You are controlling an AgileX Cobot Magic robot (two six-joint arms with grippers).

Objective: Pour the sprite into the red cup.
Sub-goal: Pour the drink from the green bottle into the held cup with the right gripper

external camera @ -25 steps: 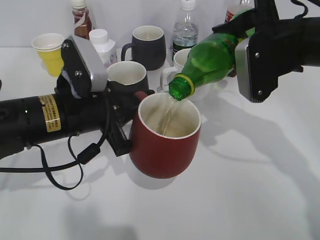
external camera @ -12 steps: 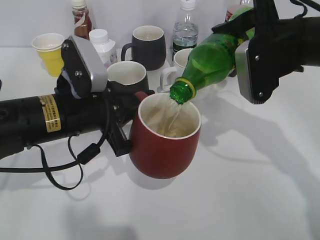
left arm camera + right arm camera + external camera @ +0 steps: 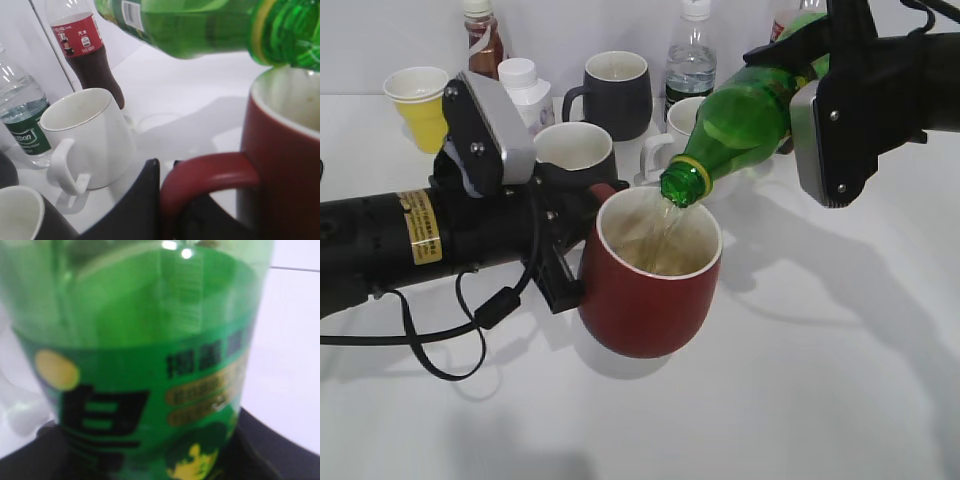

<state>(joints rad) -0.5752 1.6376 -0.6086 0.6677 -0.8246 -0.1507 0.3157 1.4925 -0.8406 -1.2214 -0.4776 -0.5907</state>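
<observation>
In the centre of the exterior frame the red cup [image 3: 653, 275] is held above the worktop [image 3: 800, 400] by the left gripper [image 3: 167, 210], whose fingers [image 3: 137, 210] are clenched on the loop handle, as the left wrist view shows at its bottom edge. The sprite [image 3: 745, 120] comes in from the upper right, tilted with its neck down, and its open mouth is just above the far rim of the cup; a thin stream falls into the white interior, where some liquid already lies. The right gripper [image 3: 150, 460] grasps the bottle body around the label; only dark parts of it show at the bottom corners of the right wrist view, but the bottle is clearly carried by it. The main risk, I think, is a spill: the mouth is near the rim and not over the middle, so a small shift of either arm can send the stream over the edge. The cup hangs only by its handle, so added weight may turn it in the grip. Too steep a tilt can cause a sudden gush and overflow. Behind stand a white mug [image 3: 675, 135] and a black mug [image 3: 580, 150], which a swinging bottle could hit.
</observation>
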